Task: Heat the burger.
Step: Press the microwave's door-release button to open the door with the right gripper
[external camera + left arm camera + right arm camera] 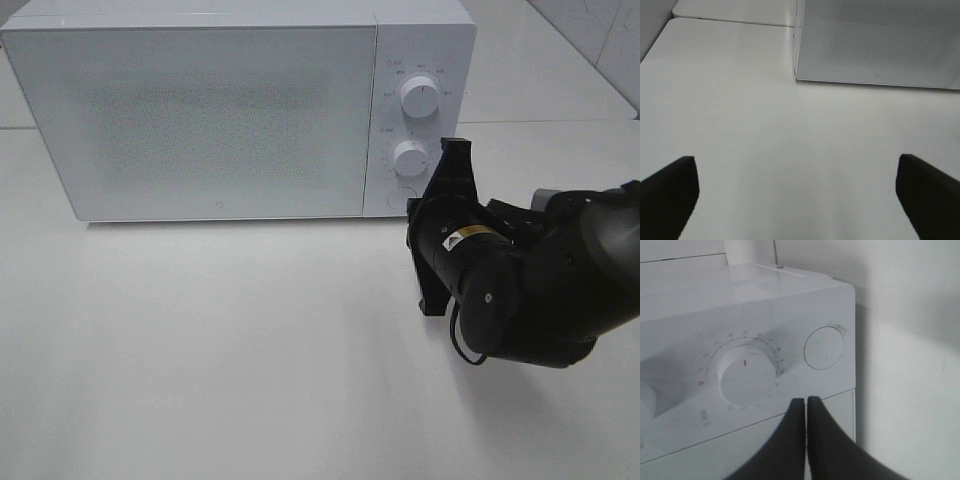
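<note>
The burger is out of view in every frame. A white microwave (220, 110) stands at the back of the table with its door closed, and nothing behind the frosted door can be made out. My right gripper (458, 152) is shut with nothing in it, its tips just below the lower knob (411, 158). In the right wrist view the shut fingertips (806, 401) sit close in front of the panel, between that knob (747, 377) and the round door button (824, 347). My left gripper (796, 165) is open and empty above bare table, facing the microwave (875, 40).
An upper knob (419, 97) and the round button (398, 199) share the microwave's control panel. The white table (230, 350) stretches in front of the microwave. The bulky right arm (540, 290) fills the right side. A seam between two tabletops (730, 21) runs left of the microwave.
</note>
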